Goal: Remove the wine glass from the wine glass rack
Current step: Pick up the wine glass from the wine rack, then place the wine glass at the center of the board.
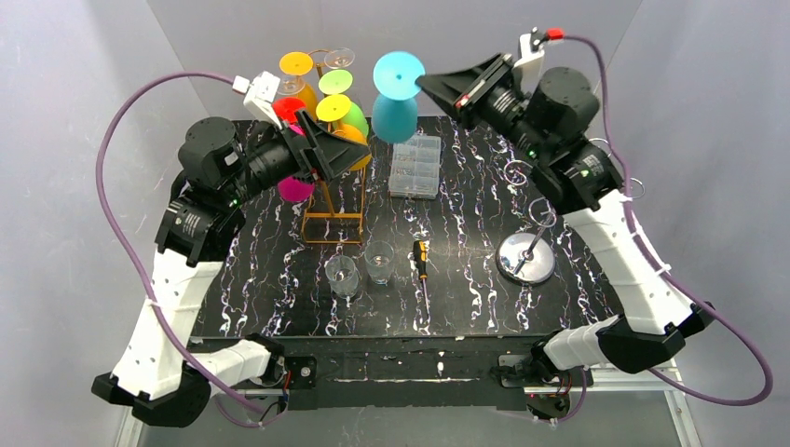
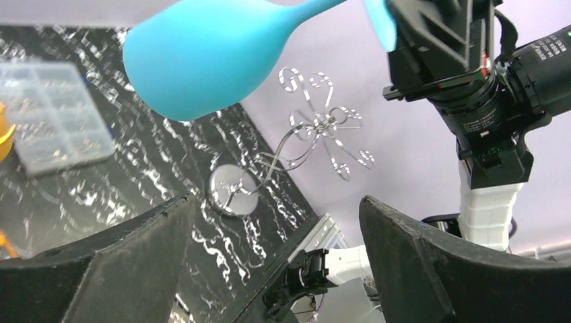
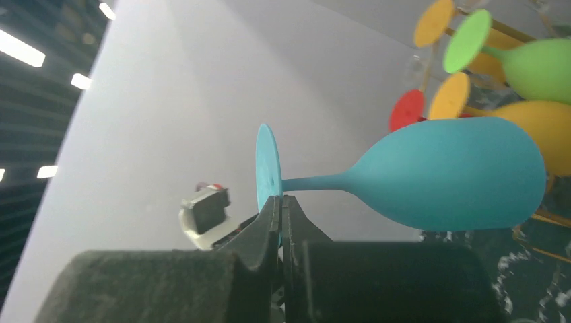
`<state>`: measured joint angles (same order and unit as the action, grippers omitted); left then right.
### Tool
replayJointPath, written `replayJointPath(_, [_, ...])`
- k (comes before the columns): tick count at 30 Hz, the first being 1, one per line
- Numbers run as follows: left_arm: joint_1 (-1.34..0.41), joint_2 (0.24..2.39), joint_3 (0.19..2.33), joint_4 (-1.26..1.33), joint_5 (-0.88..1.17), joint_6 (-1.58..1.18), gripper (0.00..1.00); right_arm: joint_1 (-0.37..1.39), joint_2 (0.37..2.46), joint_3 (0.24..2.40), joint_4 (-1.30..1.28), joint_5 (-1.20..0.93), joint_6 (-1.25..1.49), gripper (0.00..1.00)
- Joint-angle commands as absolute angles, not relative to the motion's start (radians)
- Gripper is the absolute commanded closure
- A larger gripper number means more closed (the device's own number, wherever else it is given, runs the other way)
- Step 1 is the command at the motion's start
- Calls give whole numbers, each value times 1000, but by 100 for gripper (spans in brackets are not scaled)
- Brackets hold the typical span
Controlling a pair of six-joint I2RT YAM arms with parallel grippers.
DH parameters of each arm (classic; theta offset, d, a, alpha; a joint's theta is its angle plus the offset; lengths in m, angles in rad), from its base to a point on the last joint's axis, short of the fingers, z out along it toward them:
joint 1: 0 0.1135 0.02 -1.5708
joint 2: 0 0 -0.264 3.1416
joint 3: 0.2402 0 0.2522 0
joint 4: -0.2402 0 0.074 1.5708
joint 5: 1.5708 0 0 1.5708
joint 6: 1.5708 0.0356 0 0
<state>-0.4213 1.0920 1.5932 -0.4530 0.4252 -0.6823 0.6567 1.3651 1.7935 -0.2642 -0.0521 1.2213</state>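
Observation:
My right gripper [image 1: 427,86] is shut on the edge of the round foot of a teal wine glass [image 1: 395,114] and holds it in the air, clear of the gold wire rack [image 1: 333,222] and to its right. In the right wrist view my gripper [image 3: 281,202] pinches the foot [image 3: 267,171], and the bowl [image 3: 458,175] sticks out to the right. Yellow, green, orange, red and magenta glasses [image 1: 333,107] still hang on the rack. My left gripper [image 1: 359,154] is open and empty beside the rack's upper part. Its wrist view [image 2: 276,208] shows the teal bowl [image 2: 202,60] ahead.
A clear plastic compartment box [image 1: 415,166] lies behind the middle of the table. Two clear tumblers [image 1: 342,275] [image 1: 379,261] and a small screwdriver [image 1: 421,258] sit near the front. A chrome wire stand with a round base [image 1: 526,258] stands at the right.

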Motion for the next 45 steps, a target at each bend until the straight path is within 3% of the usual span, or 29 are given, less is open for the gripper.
replayJointPath(1, [-392, 1144, 1667, -274, 551, -683, 10, 619, 1407, 1976, -198, -112, 1279, 99])
replayJointPath(9, [-221, 1278, 1714, 124, 750, -912, 14, 487, 1510, 2066, 42, -296, 1532, 99])
replayJointPath(18, [-158, 1389, 1734, 262, 846, -984, 30, 416, 1519, 1991, 239, -384, 1727, 99])
replayJointPath(29, [-111, 1545, 1728, 794, 937, -1352, 36, 382, 1546, 1889, 455, -449, 1928, 99])
replayJointPath(45, [-130, 1643, 1801, 999, 945, -1558, 45, 374, 1560, 1868, 499, -450, 1984, 99])
